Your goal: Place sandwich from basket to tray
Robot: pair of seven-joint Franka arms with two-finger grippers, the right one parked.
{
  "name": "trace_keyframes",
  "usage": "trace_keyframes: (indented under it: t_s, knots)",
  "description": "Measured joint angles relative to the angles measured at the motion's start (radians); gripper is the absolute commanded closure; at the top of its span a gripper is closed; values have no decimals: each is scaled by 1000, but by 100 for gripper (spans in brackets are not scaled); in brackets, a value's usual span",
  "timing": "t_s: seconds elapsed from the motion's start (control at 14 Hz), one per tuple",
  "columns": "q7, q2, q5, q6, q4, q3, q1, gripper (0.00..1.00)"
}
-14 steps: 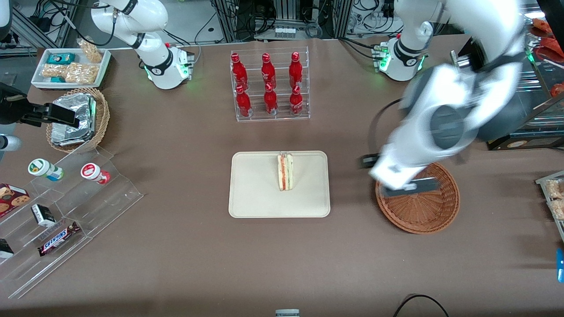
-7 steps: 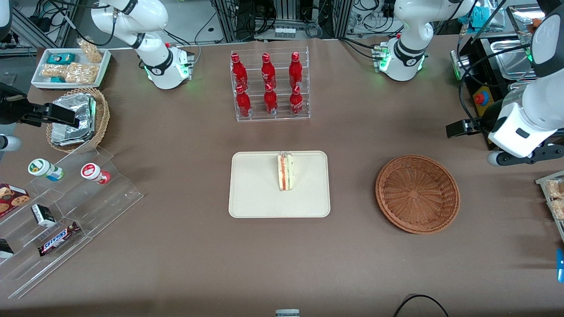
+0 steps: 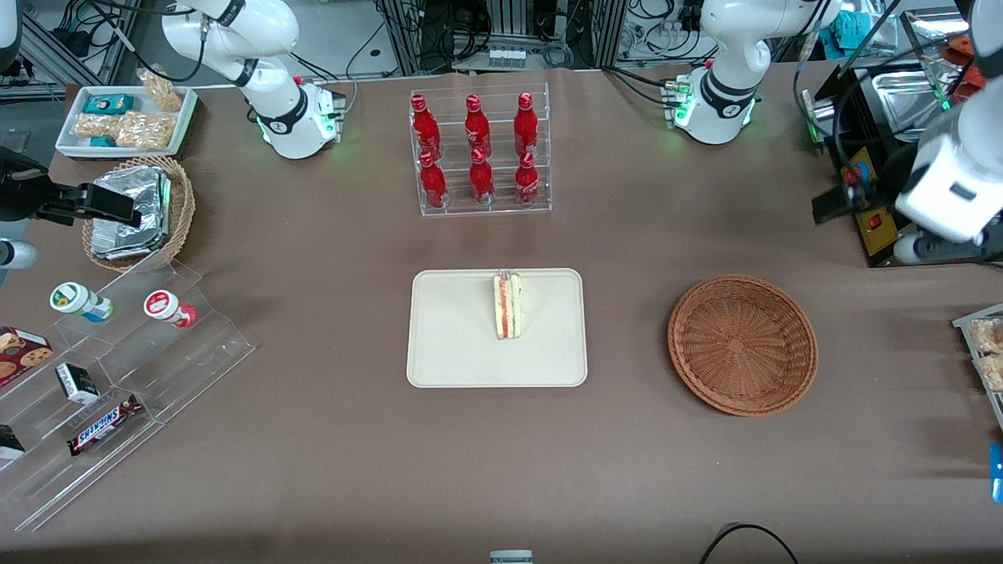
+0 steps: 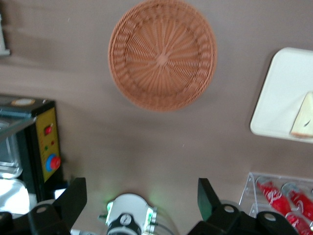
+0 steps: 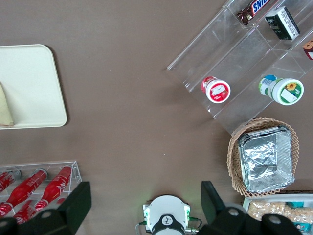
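The sandwich (image 3: 508, 305) stands on its edge on the cream tray (image 3: 454, 345), near the tray's middle. The reddish-brown basket (image 3: 742, 345) is empty and sits beside the tray, toward the working arm's end of the table. My left gripper (image 3: 834, 205) hangs high above the table edge, farther from the front camera than the basket and well apart from it. In the left wrist view the gripper (image 4: 142, 188) is open and empty, and the basket (image 4: 162, 54), the tray (image 4: 283, 93) and the sandwich (image 4: 304, 117) all show.
A clear rack of red bottles (image 3: 479, 153) stands farther from the camera than the tray. A black box with a yellow panel (image 3: 870, 211) is under the gripper. A tan basket of foil packets (image 3: 133, 211), a white snack tray (image 3: 125, 117) and an acrylic stepped display (image 3: 117, 376) lie toward the parked arm's end.
My left arm has gone from just over the basket up and away toward the working arm's end of the table. The sandwich, tray and basket have not moved.
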Motion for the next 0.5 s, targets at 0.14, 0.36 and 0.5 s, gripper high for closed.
trace_keyframes:
  t_s: [0.14,0.36,0.5]
  knots:
    - [0,-60,0,-3,-60,-6,0,0]
    - [0,-91,-2,-3,-88,-26,-1,0]
    - [0,-98,-12,-3,-92,-30,-1,0]
